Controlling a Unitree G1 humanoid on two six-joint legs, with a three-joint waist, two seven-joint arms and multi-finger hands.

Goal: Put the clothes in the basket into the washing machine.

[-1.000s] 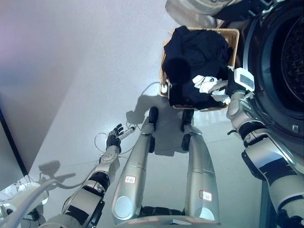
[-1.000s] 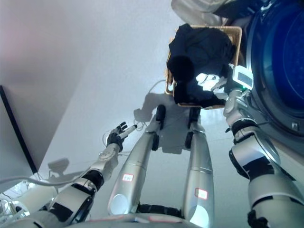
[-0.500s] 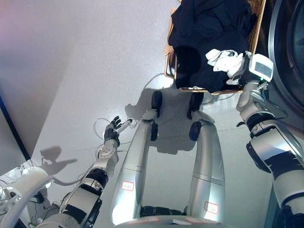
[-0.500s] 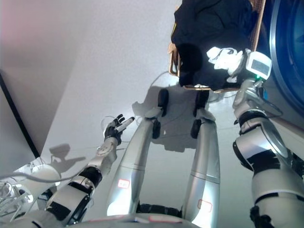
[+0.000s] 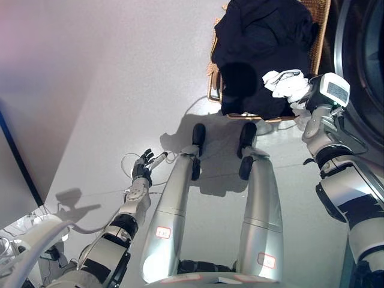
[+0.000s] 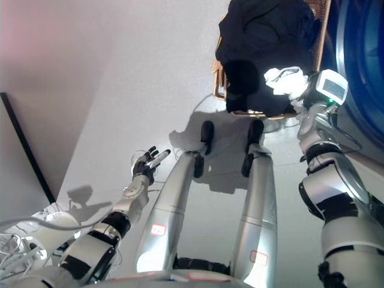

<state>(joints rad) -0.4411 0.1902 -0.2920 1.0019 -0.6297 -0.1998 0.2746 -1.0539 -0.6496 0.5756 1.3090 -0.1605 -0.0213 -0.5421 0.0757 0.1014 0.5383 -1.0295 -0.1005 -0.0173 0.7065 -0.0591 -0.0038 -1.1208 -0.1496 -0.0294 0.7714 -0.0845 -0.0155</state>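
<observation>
The robot's arms are shiny silver-grey with black bands around them. The left hand (image 5: pixel 143 168) is dark, and its thumb is whitish with a dark tip. The right hand (image 5: pixel 298 97) looks dark where it shows.

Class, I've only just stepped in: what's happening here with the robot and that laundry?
The robot stands at a wicker basket heaped with dark clothes, beside the washing machine. Its right arm reaches to the basket's near edge by a white garment; the right hand itself is hidden there. The left hand hangs low over the floor, fingers relaxed, holding nothing. The clothes in view are in the basket.
</observation>
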